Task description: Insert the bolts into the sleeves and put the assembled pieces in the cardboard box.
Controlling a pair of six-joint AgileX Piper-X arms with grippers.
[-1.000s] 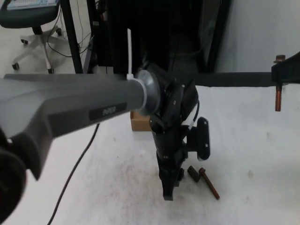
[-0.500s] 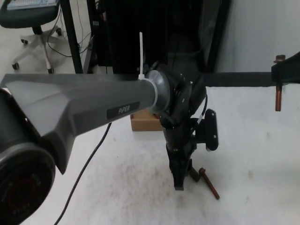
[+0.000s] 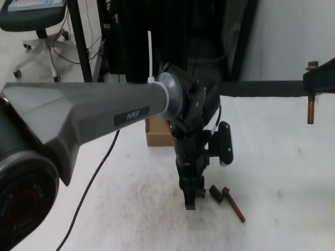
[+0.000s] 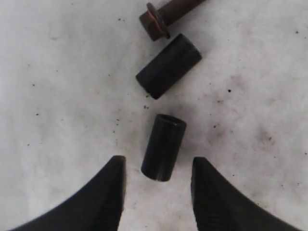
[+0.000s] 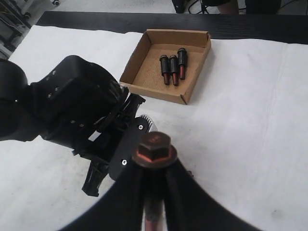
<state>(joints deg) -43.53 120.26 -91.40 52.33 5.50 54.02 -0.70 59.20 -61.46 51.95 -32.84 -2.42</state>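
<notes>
Robotics lab: a white-covered bench (image 3: 282,172) is crossed by a black cable (image 3: 90,185). Dark equipment frames (image 3: 77,42) and a wheeled office chair (image 3: 36,23) are seen at upper left of the high view.

Bench (image 3: 293,172) under me: white cover, reddish-brown smudges at lower centre of the high view. Directly on it: cardboard box (image 3: 156,137) mid-frame toward the far edge; one black sleeve (image 4: 163,147) lying flat, second sleeve (image 4: 168,66) near it, not touching; bolt (image 3: 234,204) just beside that one, lower centre-right; black cable (image 3: 86,193) lower left.
</notes>
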